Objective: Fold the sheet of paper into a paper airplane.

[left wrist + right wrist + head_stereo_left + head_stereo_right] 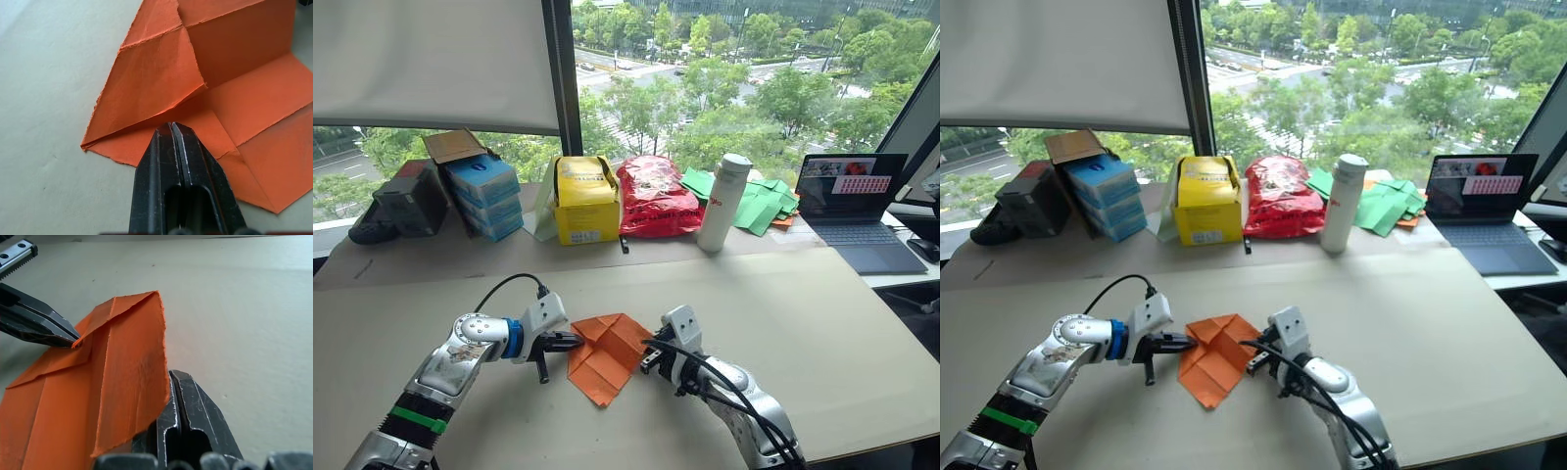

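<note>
The sheet of paper [607,354] is bright orange, creased and partly folded, and lies on the beige table [822,323] between my two grippers. My left gripper [576,341] is shut, its tips resting on the sheet's left side close to the edge [171,128], beside a folded triangular flap [151,83]. My right gripper [651,354] is shut at the sheet's right edge. One flap [132,372] stands raised against its fingers [195,406]. I see no paper between either pair of fingers. The left gripper's tips [68,337] touch the sheet's left edge.
Along the back of the table stand blue boxes [484,191], a yellow box [585,201], a red plastic bag [656,196], a white bottle [724,201] and green paper pieces [759,206]. A laptop [862,211] is at the right.
</note>
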Action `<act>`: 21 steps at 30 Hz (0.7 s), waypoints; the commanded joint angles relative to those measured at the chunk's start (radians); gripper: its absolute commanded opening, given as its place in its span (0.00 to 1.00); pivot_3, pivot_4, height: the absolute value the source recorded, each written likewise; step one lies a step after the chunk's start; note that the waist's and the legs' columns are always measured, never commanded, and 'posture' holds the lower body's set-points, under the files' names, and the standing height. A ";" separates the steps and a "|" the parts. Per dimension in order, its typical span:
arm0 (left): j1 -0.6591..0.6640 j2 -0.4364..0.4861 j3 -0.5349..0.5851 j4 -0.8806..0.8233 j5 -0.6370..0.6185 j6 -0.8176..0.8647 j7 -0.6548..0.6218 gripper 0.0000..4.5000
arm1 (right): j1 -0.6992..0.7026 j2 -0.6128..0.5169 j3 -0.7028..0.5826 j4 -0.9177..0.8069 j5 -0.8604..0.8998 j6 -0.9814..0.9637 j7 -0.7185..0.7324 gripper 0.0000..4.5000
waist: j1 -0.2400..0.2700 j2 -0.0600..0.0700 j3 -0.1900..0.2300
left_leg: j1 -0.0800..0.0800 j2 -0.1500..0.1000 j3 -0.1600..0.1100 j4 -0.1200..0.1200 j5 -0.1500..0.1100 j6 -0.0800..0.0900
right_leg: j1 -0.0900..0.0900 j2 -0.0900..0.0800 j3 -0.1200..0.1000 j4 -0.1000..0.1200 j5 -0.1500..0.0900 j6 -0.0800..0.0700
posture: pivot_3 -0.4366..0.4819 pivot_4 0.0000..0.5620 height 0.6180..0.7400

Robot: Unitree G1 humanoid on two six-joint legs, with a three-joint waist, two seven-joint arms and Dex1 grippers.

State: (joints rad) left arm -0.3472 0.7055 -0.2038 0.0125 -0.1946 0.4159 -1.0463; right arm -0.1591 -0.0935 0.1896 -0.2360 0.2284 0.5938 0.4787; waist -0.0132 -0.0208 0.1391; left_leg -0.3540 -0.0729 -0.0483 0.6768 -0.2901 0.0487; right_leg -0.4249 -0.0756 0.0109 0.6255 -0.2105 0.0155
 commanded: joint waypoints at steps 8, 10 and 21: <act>0.001 -0.005 -0.004 -0.008 0.016 0.009 0.008 0.01 | -0.051 -0.027 0.092 -0.094 0.094 0.028 0.110 0.00 | -0.001 0.001 0.000 | 0.000 0.000 0.000 0.000 0.000 0.000 | -0.001 0.000 0.000 0.000 0.000 0.000 | 0.48 0.27 1.00; -0.013 -0.018 -0.021 -0.008 0.016 0.004 -0.005 0.01 | -0.054 -0.034 0.132 -0.078 0.067 0.021 0.107 0.00 | 0.000 0.001 0.000 | 0.000 0.000 0.000 0.000 0.000 0.000 | -0.001 0.000 0.000 0.000 0.000 0.000 | 0.48 0.27 1.00; -0.089 -0.101 -0.042 0.103 0.046 -0.052 -0.013 0.01 | -0.071 -0.038 0.217 -0.037 0.020 0.026 0.084 0.00 | 0.004 0.001 0.000 | -0.001 -0.001 -0.001 0.000 0.000 0.000 | 0.000 0.000 -0.001 0.000 0.000 0.000 | 0.48 0.27 1.00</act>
State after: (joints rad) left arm -0.4263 0.6068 -0.2382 0.1013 -0.1593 0.3752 -1.0613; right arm -0.2211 -0.1327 0.3925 -0.2528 0.2527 0.6196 0.5607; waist -0.0091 -0.0203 0.1395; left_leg -0.3547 -0.0737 -0.0487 0.6771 -0.2903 0.0491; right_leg -0.4252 -0.0759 0.0102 0.6255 -0.2105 0.0156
